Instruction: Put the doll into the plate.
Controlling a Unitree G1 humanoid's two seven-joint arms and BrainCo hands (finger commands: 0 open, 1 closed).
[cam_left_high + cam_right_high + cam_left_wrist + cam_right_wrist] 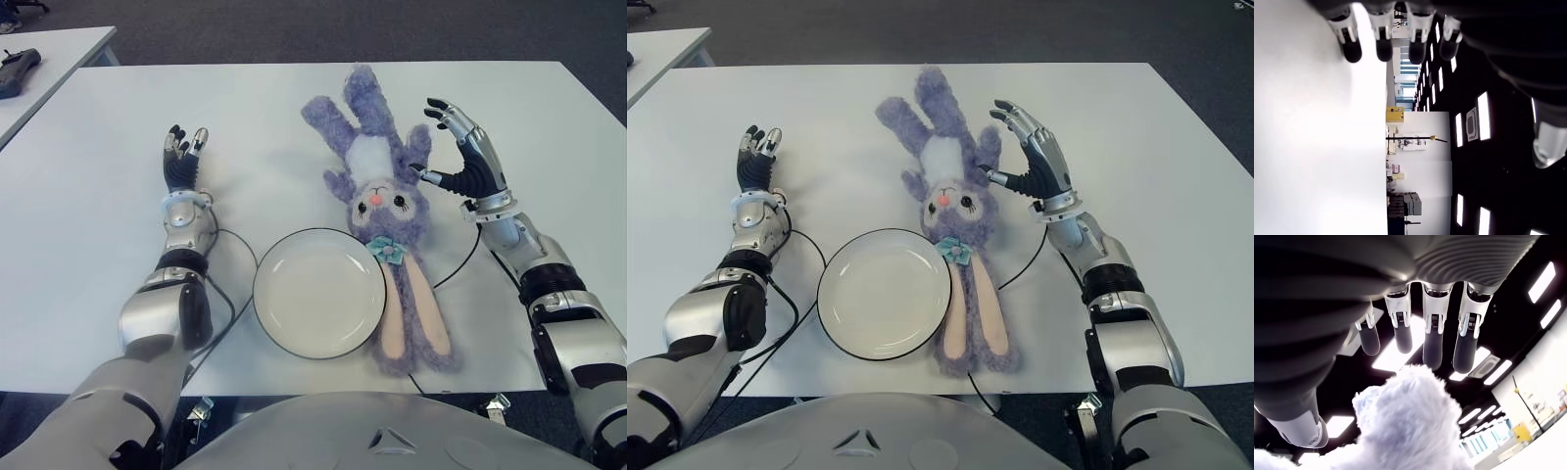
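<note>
White bench (88,274) holds a purple bunny doll (383,211) lying just right of an empty white plate (319,292), overlapping its rim. Right robot hand (462,147), fingers spread, hovers beside the doll's arm. Left robot hand (182,158) sits open, left of the plate.

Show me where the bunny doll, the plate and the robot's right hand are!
bunny doll (380,199), left eye view, on its face.
plate (318,294), left eye view, on its bare white middle.
right hand (470,157), left eye view, on its palm.
</note>
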